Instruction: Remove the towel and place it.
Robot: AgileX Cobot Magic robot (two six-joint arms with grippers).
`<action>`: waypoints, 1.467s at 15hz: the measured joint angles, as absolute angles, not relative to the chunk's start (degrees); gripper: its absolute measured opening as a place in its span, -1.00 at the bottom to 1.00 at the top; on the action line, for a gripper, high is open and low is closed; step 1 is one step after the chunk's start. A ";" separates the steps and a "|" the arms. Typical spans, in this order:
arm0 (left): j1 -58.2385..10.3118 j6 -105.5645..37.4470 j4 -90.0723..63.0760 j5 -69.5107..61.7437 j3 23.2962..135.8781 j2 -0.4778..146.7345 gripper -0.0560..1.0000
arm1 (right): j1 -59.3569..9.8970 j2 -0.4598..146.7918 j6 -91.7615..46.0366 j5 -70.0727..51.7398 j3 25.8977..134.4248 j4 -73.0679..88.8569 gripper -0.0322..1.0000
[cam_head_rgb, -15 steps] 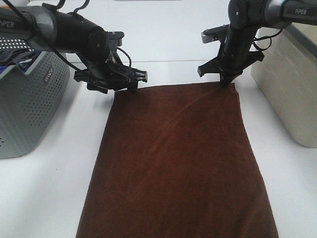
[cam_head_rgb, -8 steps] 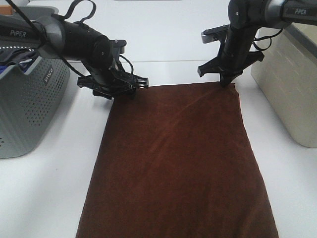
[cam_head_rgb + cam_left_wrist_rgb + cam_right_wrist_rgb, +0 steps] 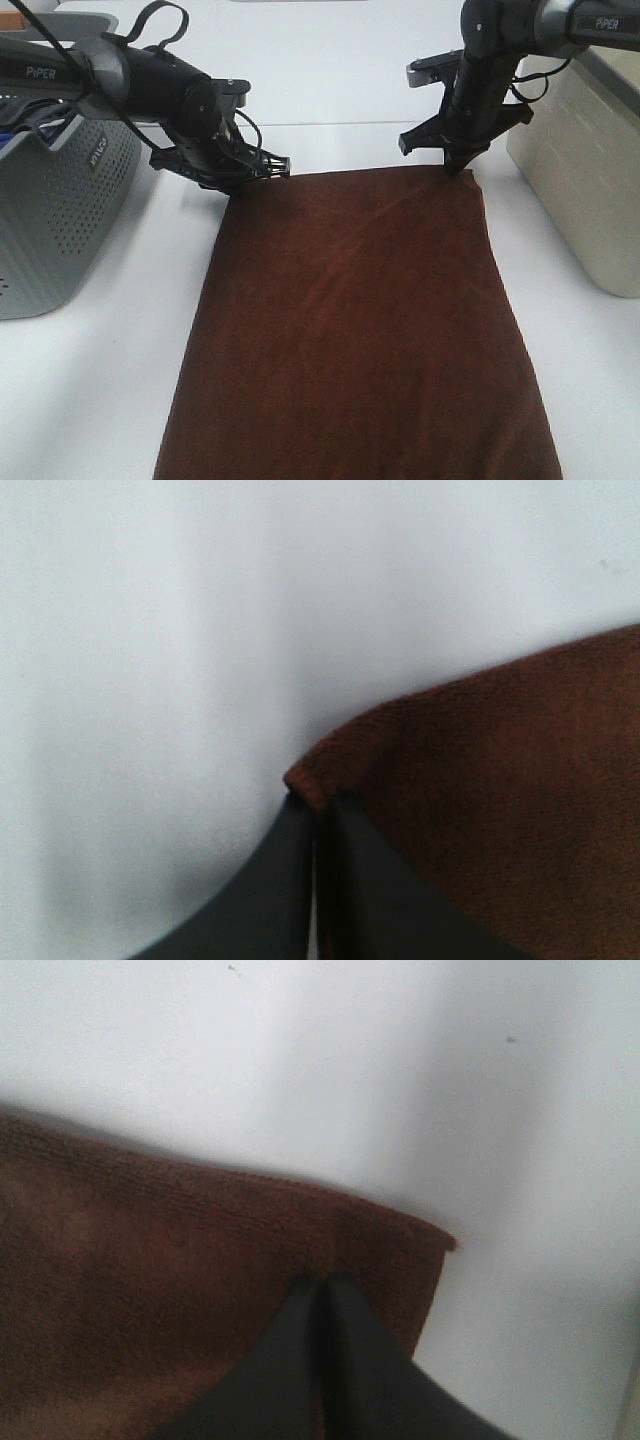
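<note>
White surface beneath spread brown towel; left gripper clamped on one far corner, right gripper on the other.

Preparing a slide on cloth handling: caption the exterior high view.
Left pincer and right pincer pinch the far corners of a brown towel spread on a white table.

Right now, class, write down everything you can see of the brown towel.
The towel is a large, dark brown rectangle of soft, fuzzy cloth, spread flat on the white table, its near end cut off by the high view's edge. The left end effector is closed on its far left corner, the right end effector on its far right corner.
</note>
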State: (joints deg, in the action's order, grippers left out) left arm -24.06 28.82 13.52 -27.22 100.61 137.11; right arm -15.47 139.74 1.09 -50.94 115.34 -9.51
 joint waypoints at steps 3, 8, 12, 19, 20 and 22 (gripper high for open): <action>-22.98 24.58 13.52 -27.10 100.61 136.99 -0.89 | -15.47 139.74 1.09 -50.94 115.34 -9.34 -0.94; -22.92 20.91 15.81 -23.66 101.41 135.79 -0.89 | -15.47 139.74 1.09 -50.48 116.43 -9.97 -0.94; -22.92 20.68 19.54 -23.89 106.80 135.79 -0.89 | -15.47 139.74 1.09 -48.13 121.35 -11.92 -0.94; -19.71 20.63 21.66 -21.20 113.62 135.91 -0.89 | -15.47 139.74 1.09 -38.67 121.98 -12.15 -0.94; -19.48 20.63 21.72 -20.68 113.73 136.19 -0.89 | -15.47 139.74 1.09 -36.67 121.98 -12.15 -0.94; -19.31 20.63 22.57 -17.99 114.19 137.57 -0.89 | -15.47 139.74 1.09 -34.09 121.98 -12.20 -0.94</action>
